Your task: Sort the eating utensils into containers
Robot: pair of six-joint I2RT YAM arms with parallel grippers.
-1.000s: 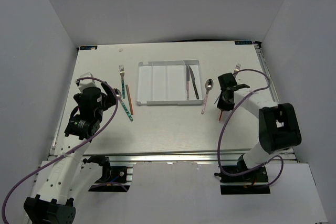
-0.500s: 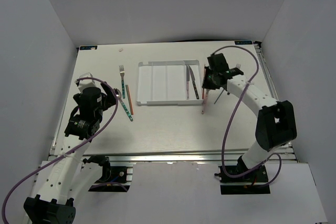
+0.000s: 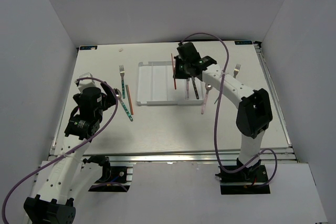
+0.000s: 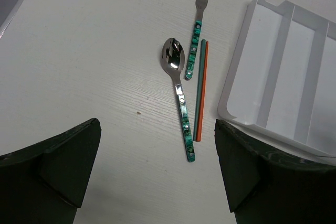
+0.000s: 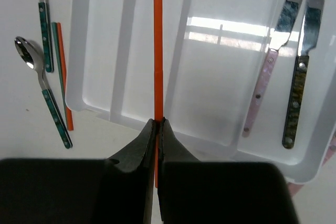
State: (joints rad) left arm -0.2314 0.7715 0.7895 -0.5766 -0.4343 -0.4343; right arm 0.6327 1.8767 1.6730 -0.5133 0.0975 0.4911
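Your right gripper (image 5: pixel 156 123) is pinched tight on the orange-red chopstick (image 5: pixel 157 35), which points to 12 o'clock above the white tray (image 5: pixel 215 93). Your left gripper (image 4: pixel 157 161) gapes wide, holding nothing, with the teal spoon (image 4: pixel 178 93) at its 12 o'clock.

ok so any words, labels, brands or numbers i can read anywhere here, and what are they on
No text reads clearly in any view.
Left corner label, at the far edge of the table: too small to read.
Right corner label, same far edge: too small to read.
White tray: no marking shows.
Orange chopstick in the shut right gripper: plain, no print.
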